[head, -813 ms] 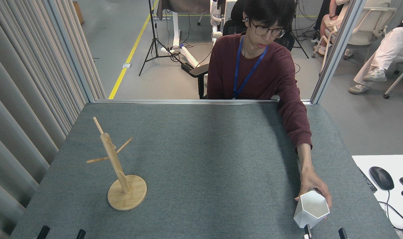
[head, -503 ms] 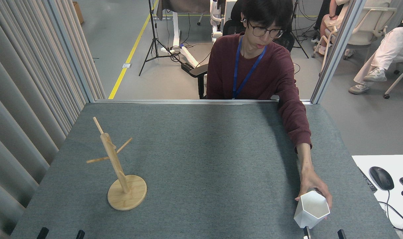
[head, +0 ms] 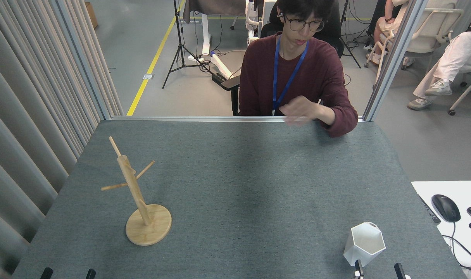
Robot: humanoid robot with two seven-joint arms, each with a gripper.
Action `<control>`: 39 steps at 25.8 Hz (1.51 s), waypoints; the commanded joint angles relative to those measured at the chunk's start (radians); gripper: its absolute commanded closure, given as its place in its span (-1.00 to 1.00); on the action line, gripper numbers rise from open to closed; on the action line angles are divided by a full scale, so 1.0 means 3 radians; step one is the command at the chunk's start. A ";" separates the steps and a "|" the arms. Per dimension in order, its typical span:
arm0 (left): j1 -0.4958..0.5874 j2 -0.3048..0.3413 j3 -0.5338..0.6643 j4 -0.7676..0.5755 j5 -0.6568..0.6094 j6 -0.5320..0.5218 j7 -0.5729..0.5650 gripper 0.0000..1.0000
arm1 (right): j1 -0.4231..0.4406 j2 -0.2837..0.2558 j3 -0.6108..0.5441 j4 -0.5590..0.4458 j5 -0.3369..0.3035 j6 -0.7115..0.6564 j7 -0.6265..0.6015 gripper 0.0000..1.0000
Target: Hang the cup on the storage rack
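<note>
The cup [head: 364,244] looks like glazed ceramic or hard plastic: stiff, probably light enough for one gripper, smooth and likely slippery on its flat facets, and it would chip or crack if dropped or knocked against wood. I judge the best hold to be across two opposite facets just below the rim, or one finger inside the mouth and one outside on the wall, leaving the handle free for a peg; the handle itself cannot be made out from here, only a small bump at the far rim. It is white, with a hexagonal mouth open upward and a body tapering toward the base, standing upright on the grey mat [head: 239,186] at the near right corner. The rack [head: 136,193] stands well apart at the near left: a pale wooden round base, a post leaning slightly, and thin pegs angling up. The right gripper [head: 378,270] shows only two dark fingertips at the near edge, spread apart and empty, one just in front of the cup. The left gripper [head: 68,273] likewise shows two separated tips holding nothing. A person [head: 297,73] sits at the far side, hand [head: 301,110] raised off the mat.
</note>
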 commanded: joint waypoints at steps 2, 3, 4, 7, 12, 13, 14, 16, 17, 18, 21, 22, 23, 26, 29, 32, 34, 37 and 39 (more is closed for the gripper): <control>0.0000 0.0002 0.0000 0.0024 0.0007 0.0001 0.0018 -1.00 | -0.0091 -0.0009 0.0005 0.0147 0.0008 0.0000 -0.0001 -0.98; 0.0000 0.0002 0.0005 0.0029 0.0013 -0.0004 0.0023 -1.00 | -0.0127 -0.0009 0.0005 0.0182 0.0008 0.0000 -0.0001 -0.98; 0.0000 0.0002 0.0005 0.0045 0.0013 -0.0004 0.0023 -1.00 | -0.0163 -0.0009 0.0010 0.0213 0.0008 0.0000 -0.0001 -0.98; 0.0000 0.0002 0.0020 0.0065 0.0013 -0.0004 0.0028 -1.00 | -0.0234 -0.0009 0.0025 0.0315 0.0013 0.0000 -0.0001 -0.98; 0.0000 0.0002 0.0026 0.0065 0.0018 -0.0004 0.0028 -1.00 | -0.0291 -0.0009 0.0041 0.0361 0.0013 -0.0011 -0.0001 -0.98; 0.0000 0.0002 0.0031 0.0070 0.0018 -0.0004 0.0028 -1.00 | -0.0296 -0.0009 0.0041 0.0361 0.0018 -0.0011 -0.0001 -0.98; 0.0000 0.0002 0.0031 0.0070 0.0018 -0.0004 0.0028 -1.00 | -0.0306 -0.0009 0.0041 0.0367 0.0018 -0.0011 -0.0001 -0.98; 0.0000 0.0002 0.0031 0.0070 0.0018 -0.0004 0.0028 -1.00 | -0.0377 -0.0009 0.0071 0.0402 0.0018 -0.0011 -0.0001 -0.98; 0.0000 0.0002 0.0031 0.0070 0.0018 -0.0004 0.0028 -1.00 | -0.0398 -0.0009 0.0102 0.0433 0.0018 -0.0011 -0.0001 -0.98; 0.0000 0.0002 0.0036 0.0070 0.0018 -0.0004 0.0028 -1.00 | -0.0418 -0.0009 0.0112 0.0469 0.0018 -0.0005 -0.0001 -0.98; 0.0000 0.0002 0.0046 0.0070 0.0018 -0.0004 0.0028 -1.00 | -0.0485 -0.0009 0.0117 0.0551 0.0018 -0.0005 -0.0001 -0.98; 0.0000 0.0002 0.0046 0.0070 0.0018 -0.0004 0.0028 -1.00 | -0.0500 -0.0009 0.0117 0.0561 0.0018 -0.0011 -0.0006 -0.98; 0.0000 0.0002 0.0046 0.0075 0.0018 -0.0004 0.0028 -1.00 | -0.0521 -0.0009 0.0123 0.0581 0.0018 -0.0011 -0.0006 -0.98; 0.0000 0.0002 0.0056 0.0086 0.0018 -0.0004 0.0028 -1.00 | -0.0613 -0.0009 0.0138 0.0689 0.0018 -0.0011 -0.0006 -0.98; 0.0000 0.0002 0.0092 0.0091 0.0023 -0.0009 0.0028 -1.00 | -0.0689 -0.0009 0.0143 0.0786 0.0018 -0.0011 -0.0012 -0.98; 0.0000 0.0002 0.0092 0.0091 0.0023 -0.0009 0.0028 -1.00 | -0.0730 -0.0009 0.0143 0.0837 0.0023 -0.0011 -0.0027 -0.96; 0.0000 0.0002 0.0092 0.0086 0.0023 -0.0009 0.0028 -1.00 | -0.0746 -0.0004 0.0138 0.0847 0.0044 -0.0016 -0.0058 -0.61; 0.0000 -0.0003 0.0087 0.0075 0.0023 -0.0009 0.0033 -1.00 | -0.0735 -0.0004 0.0138 0.0842 0.0044 -0.0016 -0.0211 -0.12; -0.0010 -0.0014 0.0066 0.0060 0.0023 -0.0009 0.0038 -1.00 | -0.0735 -0.0004 0.0133 0.0796 0.0024 -0.0021 -0.0237 -0.07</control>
